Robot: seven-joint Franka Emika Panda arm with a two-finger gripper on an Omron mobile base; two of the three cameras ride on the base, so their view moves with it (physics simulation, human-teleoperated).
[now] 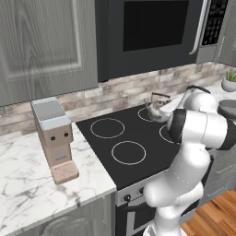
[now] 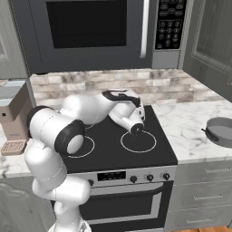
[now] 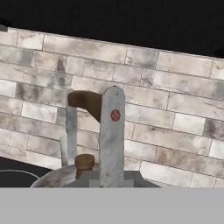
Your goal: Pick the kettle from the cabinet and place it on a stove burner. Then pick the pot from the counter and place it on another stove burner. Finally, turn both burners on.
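Note:
The silver-grey kettle (image 1: 156, 109) stands upright over the back right ring of the black cooktop (image 1: 138, 133); I cannot tell if it touches the glass. In the hand view my gripper (image 3: 91, 99) is shut on the flat grey metal upright that carries the kettle's arched brown handle (image 3: 85, 99), one finger (image 3: 112, 140) on each side, with the lid knob (image 3: 84, 161) just below. Free burner rings show at the back left (image 1: 107, 127) and front left (image 1: 128, 152). The wide grey pot (image 2: 220, 131) sits on the marble counter (image 2: 190, 127) right of the stove. A grey panelled cabinet (image 2: 213, 45) hangs above it.
A microwave (image 2: 90, 31) hangs low over the cooktop, in front of a brick backsplash (image 3: 166, 113). A beige coffee machine (image 1: 54, 138) stands on the left counter. Stove knobs (image 2: 133, 178) line the front panel. A potted plant (image 1: 229, 80) sits at the far right.

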